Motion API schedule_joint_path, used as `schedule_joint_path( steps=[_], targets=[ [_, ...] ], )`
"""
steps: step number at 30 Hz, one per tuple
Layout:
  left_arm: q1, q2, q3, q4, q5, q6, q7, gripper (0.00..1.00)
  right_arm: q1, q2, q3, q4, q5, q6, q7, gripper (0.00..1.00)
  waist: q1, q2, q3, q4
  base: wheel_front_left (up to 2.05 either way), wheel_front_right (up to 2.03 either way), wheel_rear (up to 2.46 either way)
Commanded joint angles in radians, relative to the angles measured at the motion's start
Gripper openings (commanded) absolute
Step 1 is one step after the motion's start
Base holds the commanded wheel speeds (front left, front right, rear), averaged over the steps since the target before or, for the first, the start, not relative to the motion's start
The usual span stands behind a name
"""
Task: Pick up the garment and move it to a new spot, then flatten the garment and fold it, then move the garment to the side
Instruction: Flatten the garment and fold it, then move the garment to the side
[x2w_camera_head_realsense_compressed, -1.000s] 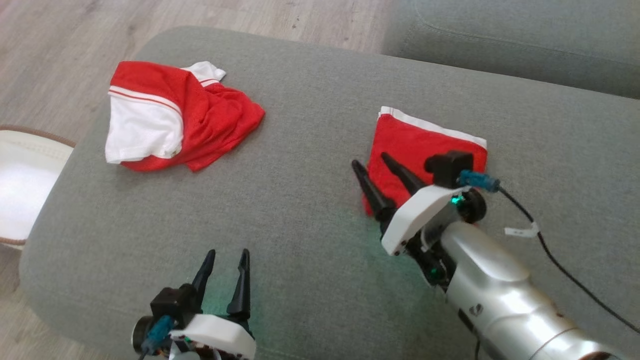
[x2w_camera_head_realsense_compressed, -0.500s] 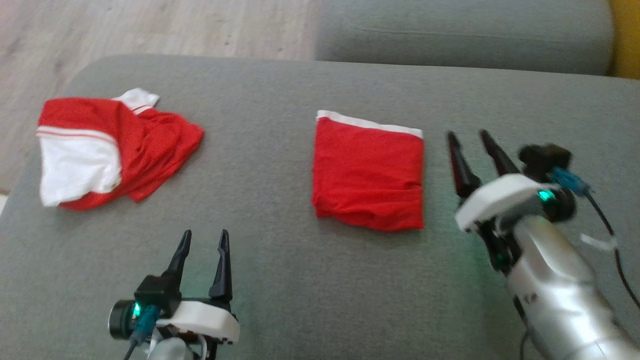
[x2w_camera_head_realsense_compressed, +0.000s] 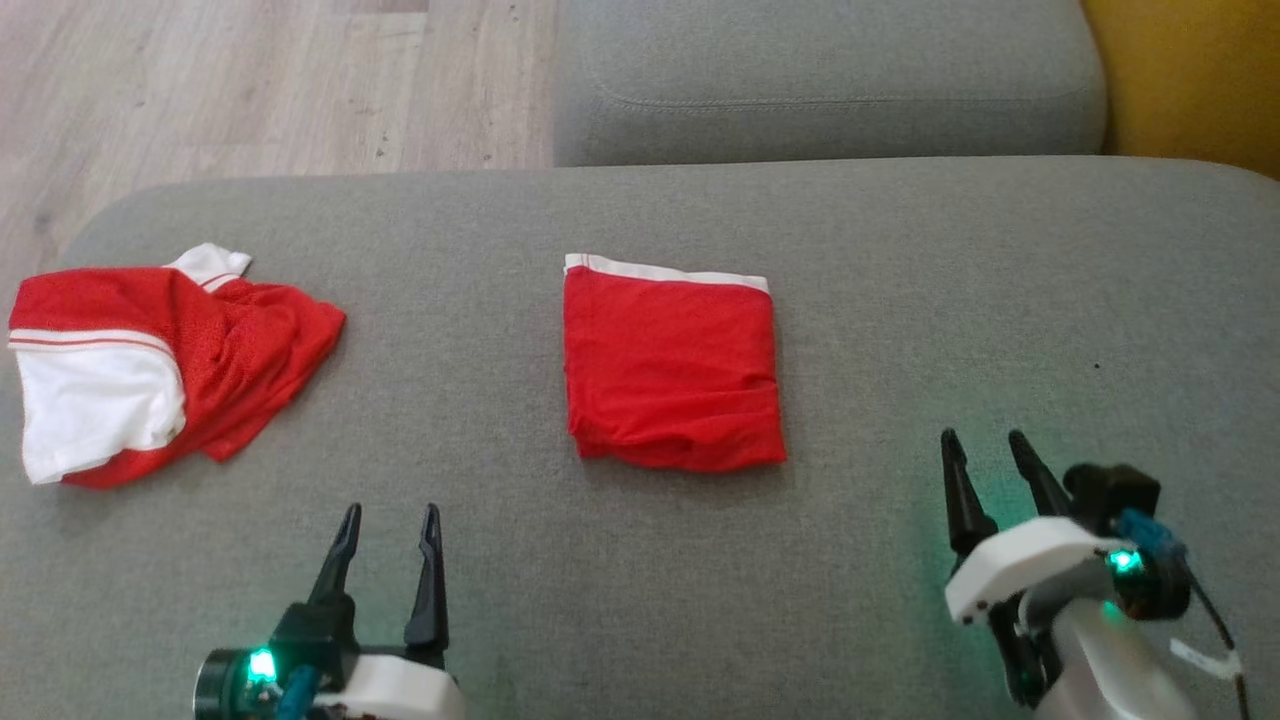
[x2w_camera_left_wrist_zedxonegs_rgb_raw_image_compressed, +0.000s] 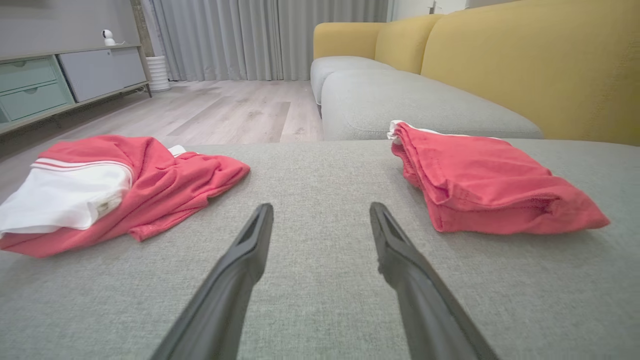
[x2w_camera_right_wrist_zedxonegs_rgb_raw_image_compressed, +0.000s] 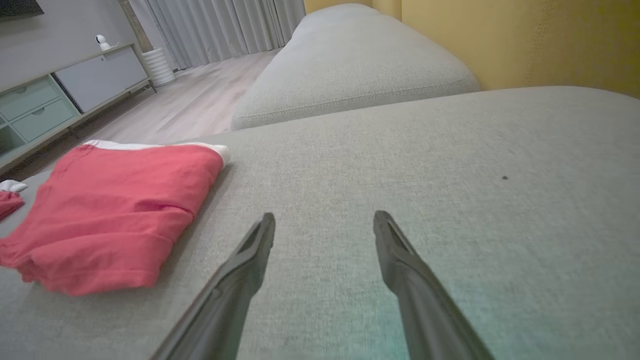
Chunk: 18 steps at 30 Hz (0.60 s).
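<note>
A red garment (x2w_camera_head_realsense_compressed: 672, 370) with a white edge lies folded into a neat rectangle in the middle of the grey sofa seat (x2w_camera_head_realsense_compressed: 900, 280); it also shows in the left wrist view (x2w_camera_left_wrist_zedxonegs_rgb_raw_image_compressed: 490, 180) and the right wrist view (x2w_camera_right_wrist_zedxonegs_rgb_raw_image_compressed: 115, 215). A second garment (x2w_camera_head_realsense_compressed: 170, 360), red and white, lies crumpled at the seat's left end (x2w_camera_left_wrist_zedxonegs_rgb_raw_image_compressed: 125, 185). My left gripper (x2w_camera_head_realsense_compressed: 391, 512) stands open near the front edge, between the two garments (x2w_camera_left_wrist_zedxonegs_rgb_raw_image_compressed: 321, 207). My right gripper (x2w_camera_head_realsense_compressed: 982, 437) is open and holds nothing, over bare cushion to the right of the folded garment (x2w_camera_right_wrist_zedxonegs_rgb_raw_image_compressed: 325, 215).
Another grey cushion (x2w_camera_head_realsense_compressed: 820, 90) adjoins the seat at the back, with a yellow backrest (x2w_camera_head_realsense_compressed: 1190, 80) on the right. Wooden floor (x2w_camera_head_realsense_compressed: 250, 90) lies beyond the seat's left and far edges. A low cabinet (x2w_camera_left_wrist_zedxonegs_rgb_raw_image_compressed: 60, 80) stands across the room.
My right gripper has drawn back from the folded garment to the lower right, still open. The head camera has turned, shifting the whole picture. The garments lie as before.
</note>
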Motion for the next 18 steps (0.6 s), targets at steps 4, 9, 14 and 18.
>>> schedule_joint_path(
  steps=[4,9,14,18],
  targets=[
    [-0.007,0.008,0.016,-0.049,0.012,0.013,-0.005,1.00,0.017,0.013,0.025,-0.051,0.000,-0.001,-0.012,1.00,0.0001,-0.0001,0.000,-0.006,0.00,0.00,0.00],
    [-0.011,0.008,0.009,-0.053,0.010,0.011,-0.005,1.00,0.010,0.013,0.047,-0.056,0.018,-0.001,-0.012,1.00,0.0001,-0.0001,0.011,0.001,0.00,0.00,0.00],
    [-0.039,0.008,-0.026,-0.052,-0.011,0.004,-0.005,1.00,-0.050,0.013,0.132,-0.018,0.071,-0.001,-0.012,1.00,0.0001,-0.0001,0.062,0.042,0.00,0.00,0.00],
    [-0.073,0.008,-0.069,-0.051,-0.057,0.004,-0.005,1.00,-0.157,0.013,0.195,0.022,0.124,-0.001,-0.012,1.00,0.0001,-0.0001,0.119,0.103,0.00,0.00,0.00]
  ],
)
